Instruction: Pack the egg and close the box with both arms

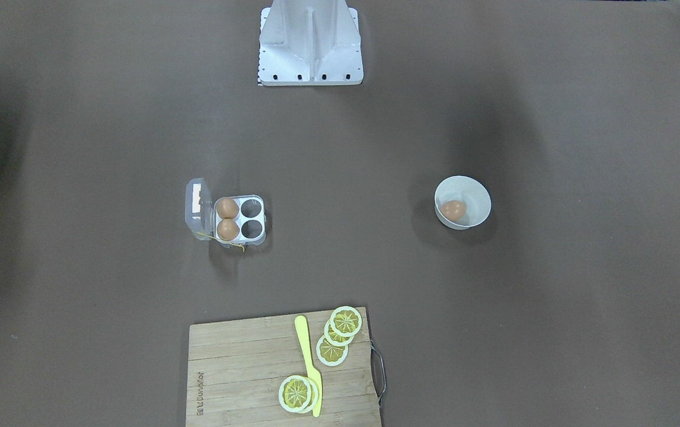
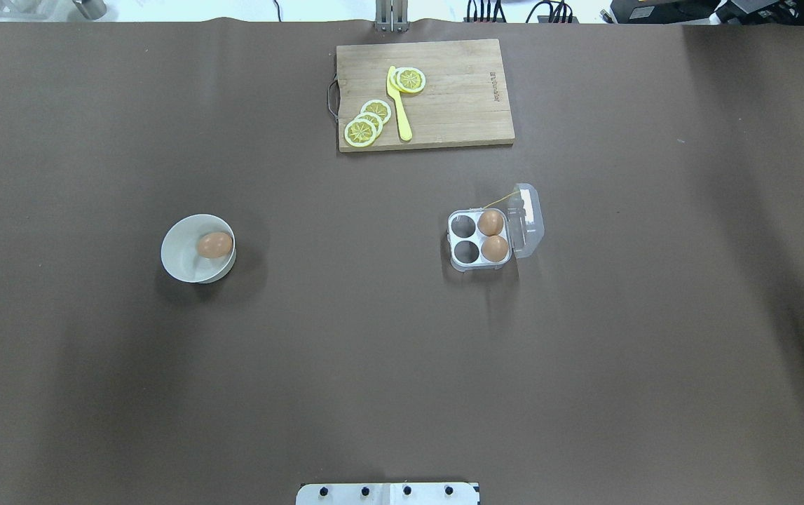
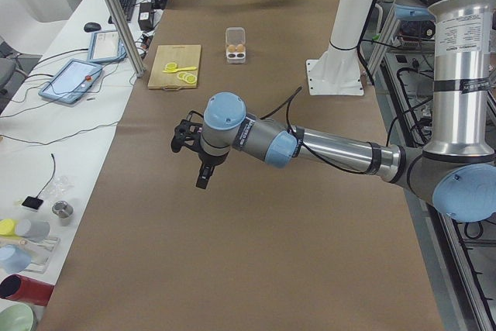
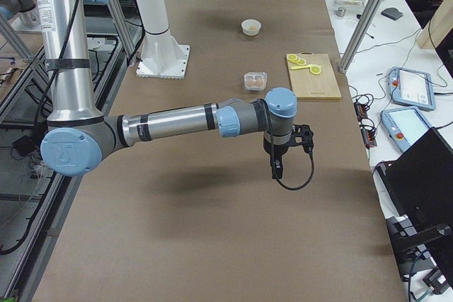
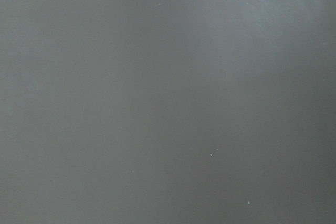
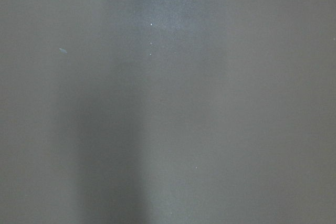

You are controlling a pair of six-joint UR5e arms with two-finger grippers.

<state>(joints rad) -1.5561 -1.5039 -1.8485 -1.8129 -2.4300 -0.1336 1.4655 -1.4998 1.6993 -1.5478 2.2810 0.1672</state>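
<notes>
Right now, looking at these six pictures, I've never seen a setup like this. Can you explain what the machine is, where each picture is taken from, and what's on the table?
It is a robot with two jointed arms, each ending in a two-finger gripper. Two pictures look down on the brown table, one from behind the robot and one facing it. Two are taken from the table's ends. One shows the left gripper up close, the other the right gripper. Both hang above bare table with nothing in them, but I cannot tell whether they are open or shut. The two plain grey pictures come from cameras on the wrists and show only table.

On the table are a white bowl with one egg, an open egg box with two eggs and two free cups, and a cutting board with lemon slices and a yellow knife.
</notes>
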